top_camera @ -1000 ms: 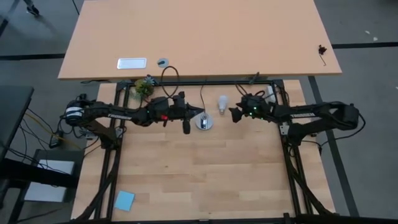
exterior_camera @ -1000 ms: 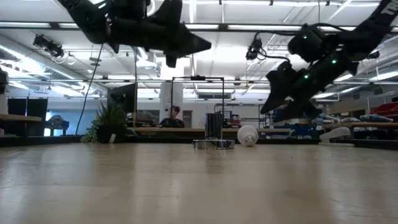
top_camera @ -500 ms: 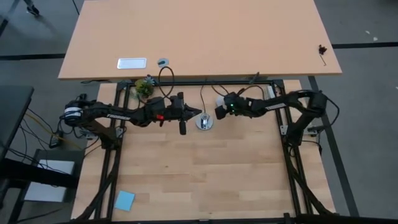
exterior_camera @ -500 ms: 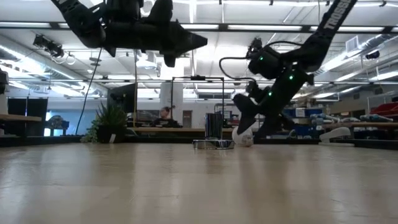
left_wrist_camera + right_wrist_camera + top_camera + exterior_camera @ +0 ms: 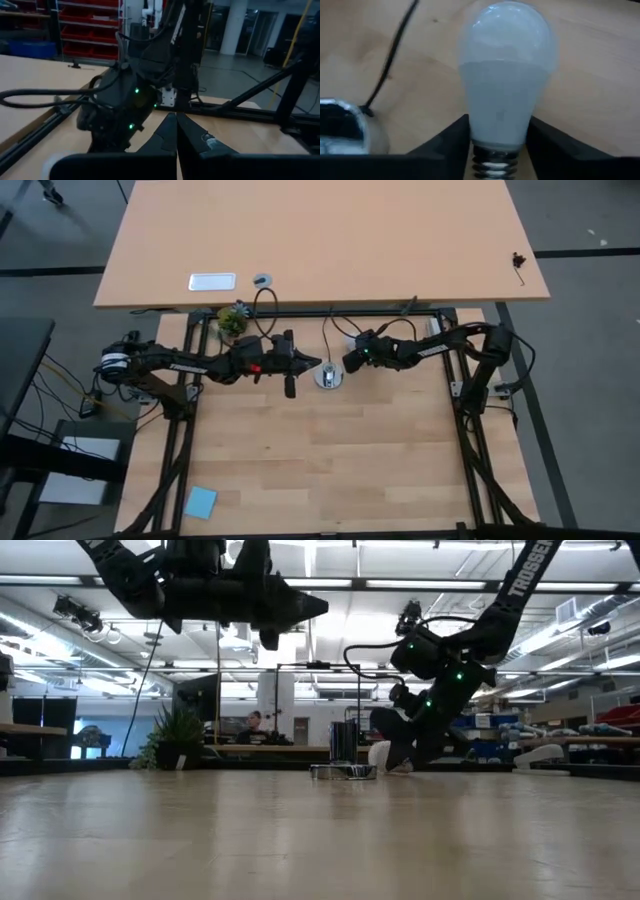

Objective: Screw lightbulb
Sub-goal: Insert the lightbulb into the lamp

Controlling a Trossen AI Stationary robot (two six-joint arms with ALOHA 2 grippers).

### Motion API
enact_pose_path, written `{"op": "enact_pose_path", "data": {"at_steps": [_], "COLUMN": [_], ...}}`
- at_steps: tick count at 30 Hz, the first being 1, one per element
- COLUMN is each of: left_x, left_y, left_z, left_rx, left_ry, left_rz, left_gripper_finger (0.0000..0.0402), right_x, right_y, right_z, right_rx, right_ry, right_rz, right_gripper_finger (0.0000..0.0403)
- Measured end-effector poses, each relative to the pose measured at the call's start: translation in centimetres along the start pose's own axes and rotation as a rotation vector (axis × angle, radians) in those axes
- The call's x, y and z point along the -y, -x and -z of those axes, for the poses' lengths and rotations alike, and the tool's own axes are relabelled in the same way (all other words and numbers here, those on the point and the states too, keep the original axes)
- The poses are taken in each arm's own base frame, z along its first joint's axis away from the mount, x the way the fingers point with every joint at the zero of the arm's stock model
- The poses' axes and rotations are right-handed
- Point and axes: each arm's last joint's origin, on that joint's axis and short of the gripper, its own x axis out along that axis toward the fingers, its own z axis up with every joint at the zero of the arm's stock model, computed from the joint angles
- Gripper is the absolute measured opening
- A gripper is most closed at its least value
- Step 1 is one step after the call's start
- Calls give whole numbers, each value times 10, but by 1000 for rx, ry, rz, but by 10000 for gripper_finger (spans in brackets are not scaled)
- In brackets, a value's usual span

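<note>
Right end effector (image 5: 495, 145) low on the worktop (image 5: 330, 450), fingers clamped on the lightbulb (image 5: 504, 75) just above its screw base. Bulb lies just beside the socket disc (image 5: 328, 377). Left end effector (image 5: 312, 364) hovers over the disc, fingers together.

Risk: smooth glass could slip or tilt on lifting, crossing the thread. Black cord (image 5: 390, 55) and left arm crowd the approach.

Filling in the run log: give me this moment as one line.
right end effector: astride lightbulb on table, beside socket | left end effector: shut, raised beside socket | bulb not in socket
</note>
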Motion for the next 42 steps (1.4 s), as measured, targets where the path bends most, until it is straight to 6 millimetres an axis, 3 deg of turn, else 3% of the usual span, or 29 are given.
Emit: {"op": "enact_pose_path", "data": {"at_steps": [2,11,21,30,35,42], "left_x": [1,2,7,11,11,10], "left_y": [0,2,7,11,12,12], "left_z": [-2,-20,-34,-42,-44,-44], "left_rx": [17,188,326,398,417,420], "left_ry": [1,21,56,35,19,16], "left_rz": [14,48,157,271,289,285], "left_gripper_finger": [1,1,1,1,1,1], "right_x": [-1,-10,-34,-56,-66,-60], "right_y": [2,22,90,146,151,120], "right_z": [-1,-11,-30,-32,-26,7], "right_rx": [1,29,186,372,454,595], "right_ry": [3,59,155,300,371,390], "right_rz": [-10,-117,-323,-508,-625,-766], "right_gripper_finger": [150,151,154,154,154,154]}}
